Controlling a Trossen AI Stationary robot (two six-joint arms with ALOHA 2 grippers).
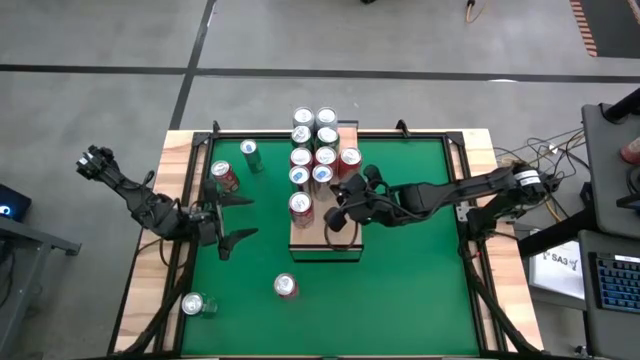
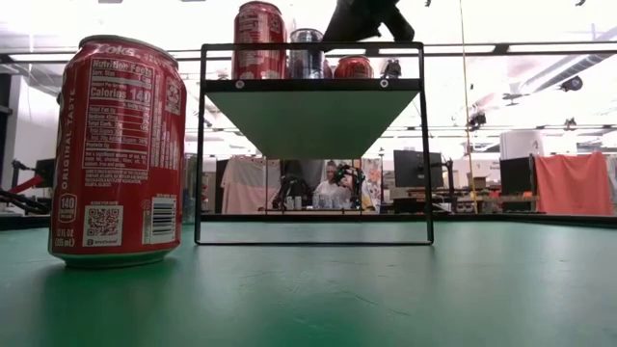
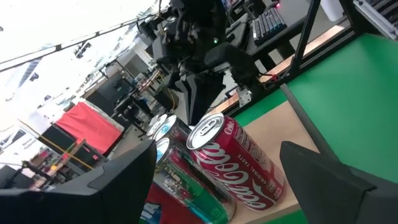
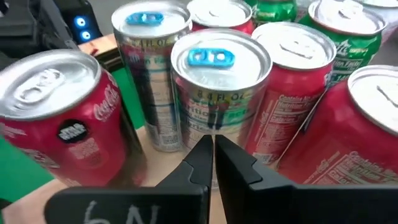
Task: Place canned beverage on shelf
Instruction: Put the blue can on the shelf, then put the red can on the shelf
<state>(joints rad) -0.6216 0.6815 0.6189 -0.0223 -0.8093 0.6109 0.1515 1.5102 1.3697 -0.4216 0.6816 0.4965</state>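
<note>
The shelf (image 1: 318,240) stands in the middle of the green table (image 1: 420,300), its long axis running from twelve to six o'clock in the high view, and its far two thirds are already packed with upright cans in close rows, the nearest of them a red cola can (image 1: 300,204) standing alone at the front of the group; the end toward six o'clock is bare wood. Four cans are still off the shelf: a red can (image 1: 224,176) and a green can (image 1: 249,152) at about ten o'clock from it, a red can (image 1: 286,286) just past its six o'clock end, and a silver can (image 1: 193,304) standing toward seven o'clock. The left gripper (image 1: 232,220) hovers with its fingers spread wide and nothing between them, at nine o'clock from the shelf, with the ten o'clock red can just beyond it at roughly twelve, so that arm looks the better placed for the next pick. The right gripper (image 1: 338,206) hangs over the shelf beside the rows, its fingers pinched together on nothing, pointing at the packed cans.
</note>
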